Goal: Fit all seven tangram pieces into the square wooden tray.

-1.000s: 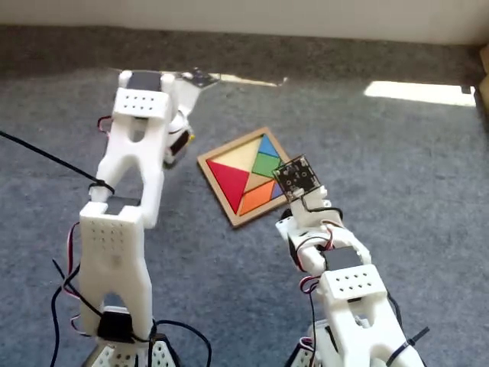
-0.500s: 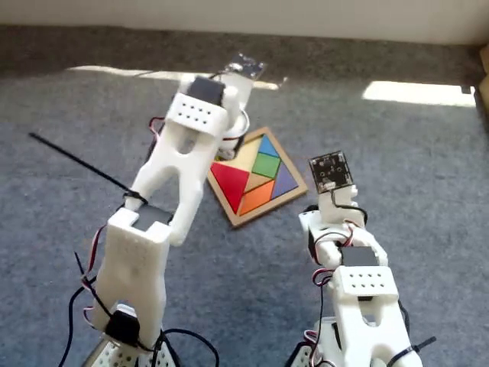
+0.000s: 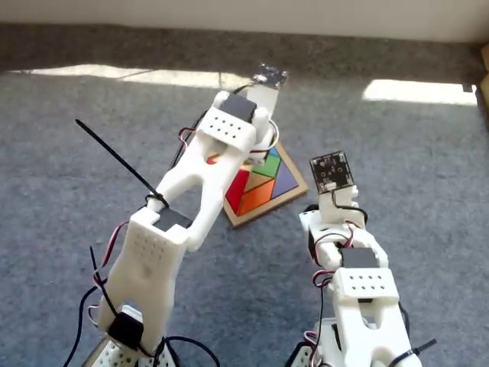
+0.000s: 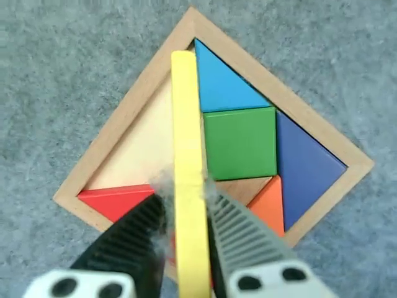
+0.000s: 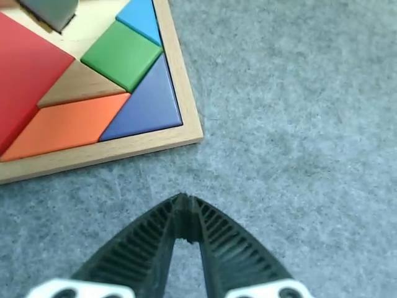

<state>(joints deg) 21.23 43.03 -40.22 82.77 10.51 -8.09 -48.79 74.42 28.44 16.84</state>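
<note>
yellow pc (image 4: 186,112) in left gripper (image 4: 185,200) over tray (image 4: 298,110)

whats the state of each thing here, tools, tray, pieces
left tool: shut on yellow piece, above tray
yellow piece: held on edge, not yet seated
tray: partly filled, big triangular slot bare
green square: seated flat in tray
right tool: shut, holding nothing, over carpet beside tray

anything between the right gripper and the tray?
Just bare grey carpet between the right gripper and the tray rim, as the right wrist view shows.
</note>
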